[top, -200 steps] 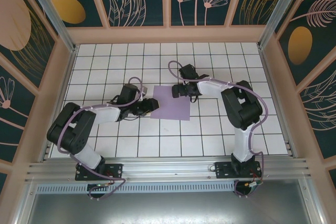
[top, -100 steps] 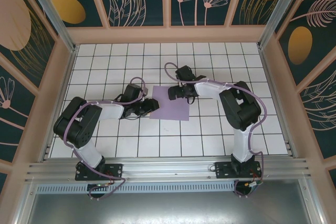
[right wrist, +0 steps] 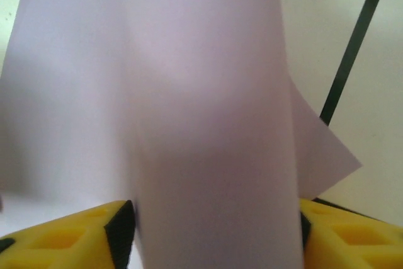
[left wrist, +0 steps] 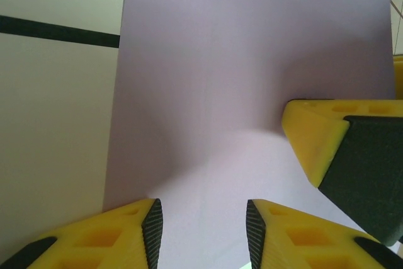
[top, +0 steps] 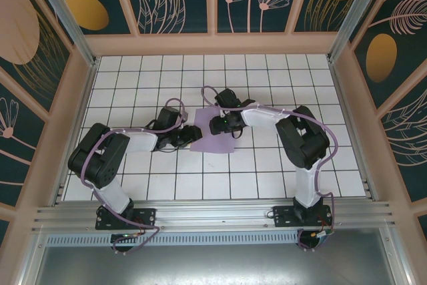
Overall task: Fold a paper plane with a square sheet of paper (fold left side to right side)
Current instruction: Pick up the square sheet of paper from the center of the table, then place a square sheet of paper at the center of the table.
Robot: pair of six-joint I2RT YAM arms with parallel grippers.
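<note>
Jaws: my right gripper [right wrist: 213,225] straddles a hump in the square sheet of paper [top: 217,143], grip unclear; my left gripper [left wrist: 201,218] gapes at its left edge. Fold barely begun, I judge; next, pinch firmly.

Top view: the square sheet of paper [top: 217,143] lay on the table [top: 267,178] at frame centre. The left gripper [top: 195,134] sat at its left edge. The right gripper [top: 215,125] stood over its upper part, just right of the left gripper.
</note>
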